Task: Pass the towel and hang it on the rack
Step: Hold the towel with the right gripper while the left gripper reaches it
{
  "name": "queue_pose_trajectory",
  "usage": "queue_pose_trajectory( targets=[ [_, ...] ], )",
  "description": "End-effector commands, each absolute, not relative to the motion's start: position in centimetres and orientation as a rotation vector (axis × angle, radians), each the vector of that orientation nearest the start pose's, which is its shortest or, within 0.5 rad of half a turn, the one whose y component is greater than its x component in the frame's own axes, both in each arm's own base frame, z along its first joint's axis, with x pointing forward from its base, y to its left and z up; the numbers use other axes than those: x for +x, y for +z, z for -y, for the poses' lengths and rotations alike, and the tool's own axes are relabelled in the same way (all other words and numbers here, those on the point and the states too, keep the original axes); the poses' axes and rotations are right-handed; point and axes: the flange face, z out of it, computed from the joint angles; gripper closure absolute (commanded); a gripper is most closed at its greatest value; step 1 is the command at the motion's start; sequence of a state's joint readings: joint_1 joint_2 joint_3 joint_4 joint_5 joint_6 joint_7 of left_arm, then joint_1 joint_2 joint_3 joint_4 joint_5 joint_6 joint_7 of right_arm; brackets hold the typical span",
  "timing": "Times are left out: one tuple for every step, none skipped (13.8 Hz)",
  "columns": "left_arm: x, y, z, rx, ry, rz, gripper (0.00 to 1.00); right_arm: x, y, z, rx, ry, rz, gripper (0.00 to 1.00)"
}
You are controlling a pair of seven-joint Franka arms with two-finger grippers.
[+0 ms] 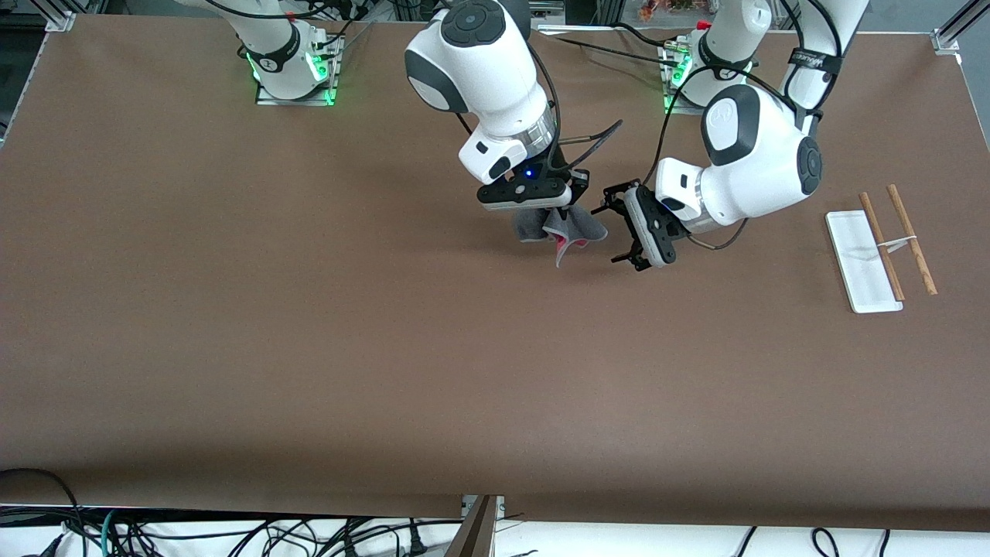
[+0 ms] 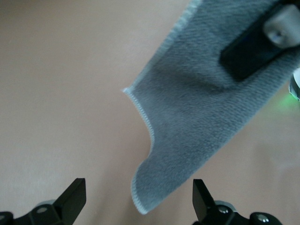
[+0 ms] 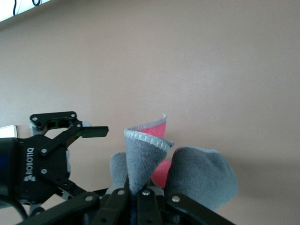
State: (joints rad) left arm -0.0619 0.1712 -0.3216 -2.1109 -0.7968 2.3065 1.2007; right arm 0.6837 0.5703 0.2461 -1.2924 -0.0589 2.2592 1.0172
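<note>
The towel (image 1: 563, 229) is dark grey with a lighter stitched border and a red-pink patch. It hangs from my right gripper (image 1: 558, 210), which is shut on it above the middle of the table. In the right wrist view the towel (image 3: 150, 159) stands pinched between the jaws. My left gripper (image 1: 621, 227) is open beside the towel, toward the left arm's end. In the left wrist view its fingers (image 2: 75, 199) stand wide apart with a towel corner (image 2: 187, 140) between them, untouched. The rack (image 1: 878, 247) lies at the left arm's end of the table.
The rack's white base (image 1: 858, 267) and two wooden rods (image 1: 913, 240) sit near the table's edge at the left arm's end. Both arm bases stand along the table's edge farthest from the front camera. Cables lie below the table's near edge.
</note>
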Motion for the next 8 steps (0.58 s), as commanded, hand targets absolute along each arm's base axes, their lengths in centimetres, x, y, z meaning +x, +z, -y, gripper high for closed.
queue_pose_trajectory(
  targets=[
    [52.7, 35.1, 23.0, 2.151, 0.423, 1.33, 0.0, 48.9, 47.2, -57.9, -2.737, -0.273, -0.182, 1.0],
    [52.4, 35.1, 23.9, 2.137, 0.425, 1.348, 0.0, 48.9, 47.2, -57.9, -2.737, -0.273, -0.182, 1.0],
    [52.3, 35.3, 24.4, 2.137, 0.44, 1.356, 0.0, 48.9, 47.2, -57.9, -2.737, -0.273, -0.182, 1.0],
    [52.4, 35.4, 24.4, 2.145, 0.454, 1.362, 0.03, 48.9, 47.2, -57.9, -2.737, -0.273, -0.182, 1.0],
    [52.5, 35.4, 24.4, 2.148, 0.457, 1.372, 0.17, 48.9, 47.2, -57.9, -2.737, -0.273, -0.182, 1.0],
    [52.5, 35.1, 24.4, 2.148, 0.451, 1.371, 0.41, 48.9, 47.2, -57.9, -2.737, -0.273, -0.182, 1.0],
    [52.5, 35.0, 24.4, 2.148, 0.449, 1.372, 0.71, 49.0, 47.2, -57.8, -2.737, -0.274, -0.183, 1.0],
    [52.4, 34.9, 24.4, 2.148, 0.444, 1.371, 0.86, 49.0, 47.2, -57.8, -2.737, -0.274, -0.183, 1.0]
  ],
)
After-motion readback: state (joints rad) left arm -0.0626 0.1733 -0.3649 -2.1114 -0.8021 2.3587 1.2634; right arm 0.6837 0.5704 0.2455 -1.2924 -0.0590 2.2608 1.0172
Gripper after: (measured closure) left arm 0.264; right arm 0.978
